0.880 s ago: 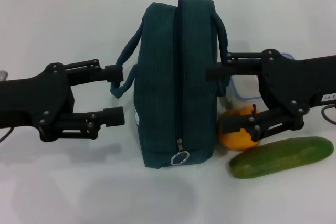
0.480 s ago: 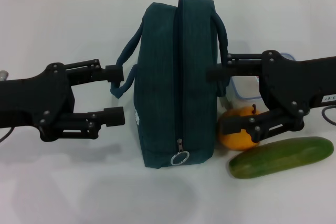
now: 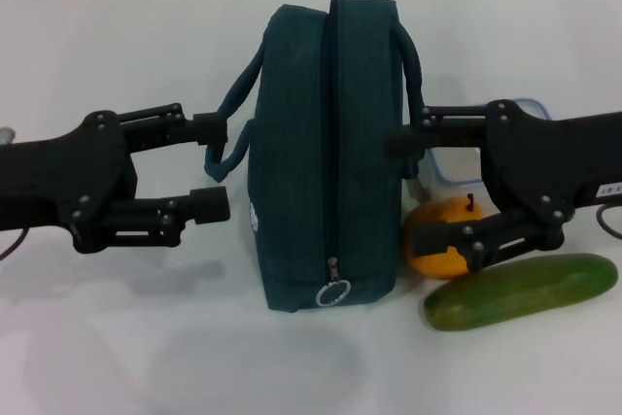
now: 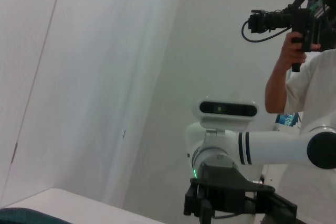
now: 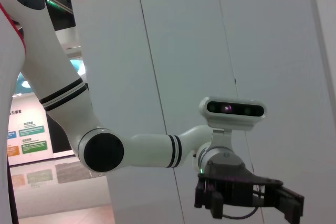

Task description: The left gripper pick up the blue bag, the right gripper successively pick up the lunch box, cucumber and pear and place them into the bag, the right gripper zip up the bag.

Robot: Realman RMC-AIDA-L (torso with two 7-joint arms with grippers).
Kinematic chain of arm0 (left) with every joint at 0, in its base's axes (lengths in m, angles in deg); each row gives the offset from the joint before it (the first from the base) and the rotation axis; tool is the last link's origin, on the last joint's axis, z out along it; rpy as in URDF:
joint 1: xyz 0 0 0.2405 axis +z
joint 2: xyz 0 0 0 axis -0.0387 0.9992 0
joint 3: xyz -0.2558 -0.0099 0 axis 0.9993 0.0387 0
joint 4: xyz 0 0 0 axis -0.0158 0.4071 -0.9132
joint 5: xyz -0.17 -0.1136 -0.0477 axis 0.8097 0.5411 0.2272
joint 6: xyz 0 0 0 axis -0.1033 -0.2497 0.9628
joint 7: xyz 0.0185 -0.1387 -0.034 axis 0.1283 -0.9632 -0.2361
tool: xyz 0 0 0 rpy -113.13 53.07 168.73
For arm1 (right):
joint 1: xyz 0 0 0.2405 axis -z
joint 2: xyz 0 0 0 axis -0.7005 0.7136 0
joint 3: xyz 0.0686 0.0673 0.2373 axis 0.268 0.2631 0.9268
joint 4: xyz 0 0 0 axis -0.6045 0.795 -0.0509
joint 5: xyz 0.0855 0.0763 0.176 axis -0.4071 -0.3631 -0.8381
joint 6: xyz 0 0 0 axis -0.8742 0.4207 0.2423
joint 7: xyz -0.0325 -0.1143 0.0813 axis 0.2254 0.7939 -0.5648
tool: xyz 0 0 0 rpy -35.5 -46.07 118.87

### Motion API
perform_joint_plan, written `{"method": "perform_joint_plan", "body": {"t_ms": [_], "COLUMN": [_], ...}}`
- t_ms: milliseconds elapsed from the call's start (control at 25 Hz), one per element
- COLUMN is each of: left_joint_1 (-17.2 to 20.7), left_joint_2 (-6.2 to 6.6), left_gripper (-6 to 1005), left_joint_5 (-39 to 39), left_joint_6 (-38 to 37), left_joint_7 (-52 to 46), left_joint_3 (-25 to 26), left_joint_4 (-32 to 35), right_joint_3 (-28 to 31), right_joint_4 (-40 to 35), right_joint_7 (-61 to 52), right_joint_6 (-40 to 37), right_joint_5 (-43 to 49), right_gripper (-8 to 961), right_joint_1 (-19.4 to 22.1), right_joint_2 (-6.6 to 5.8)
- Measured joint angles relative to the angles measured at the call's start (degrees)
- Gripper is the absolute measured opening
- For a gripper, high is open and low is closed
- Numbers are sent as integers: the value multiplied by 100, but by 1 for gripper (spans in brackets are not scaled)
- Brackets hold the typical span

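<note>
The blue bag [image 3: 326, 153] stands upright mid-table with its zipper closed and the ring pull [image 3: 334, 292] at the near end. My left gripper [image 3: 209, 165] is open beside the bag's left face, and the left loop handle [image 3: 228, 133] lies by its upper finger. On the bag's right side is my right gripper [image 3: 410, 191], also open and holding nothing. The orange pear [image 3: 437, 252] sits behind its lower finger. The lunch box [image 3: 452, 167] is mostly hidden behind that gripper. The cucumber [image 3: 520, 291] lies at the front right.
The white table [image 3: 146, 337] reaches a grey wall at the back. A person with a camera [image 4: 302, 45] stands off to the side in the left wrist view. A corner of the bag [image 4: 21, 216] shows there too.
The left gripper's lower finger has risen slightly. The right gripper has shifted a little toward the near edge. The bag and the food have not moved.
</note>
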Motion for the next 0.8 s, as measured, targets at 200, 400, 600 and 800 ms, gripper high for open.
{"method": "perform_joint_plan", "body": {"t_ms": [200, 400, 600, 800], "left_joint_1": [-70, -334, -733, -812], "left_joint_2": [9, 10, 142, 150], "left_gripper": [825, 824, 824, 823], "left_joint_5": [13, -17, -285, -1104], "left_joint_6": [3, 192, 660, 1466], "left_joint_7": [-146, -855, -2392, -4185], "left_joint_3": [6, 228, 302, 304], "left_joint_4": [1, 57, 409, 1554], "right_joint_3": [6, 153, 996, 1933], "right_joint_4": [0, -15, 43, 511], "right_joint_7": [41, 110, 132, 375], "right_joint_6": [-13, 3, 169, 359], "right_joint_5": [-14, -250, -534, -776], "right_gripper": [851, 848, 844, 841], "right_joint_1": [78, 305, 711, 1111], "right_joint_2": [0, -7, -1, -14]}}
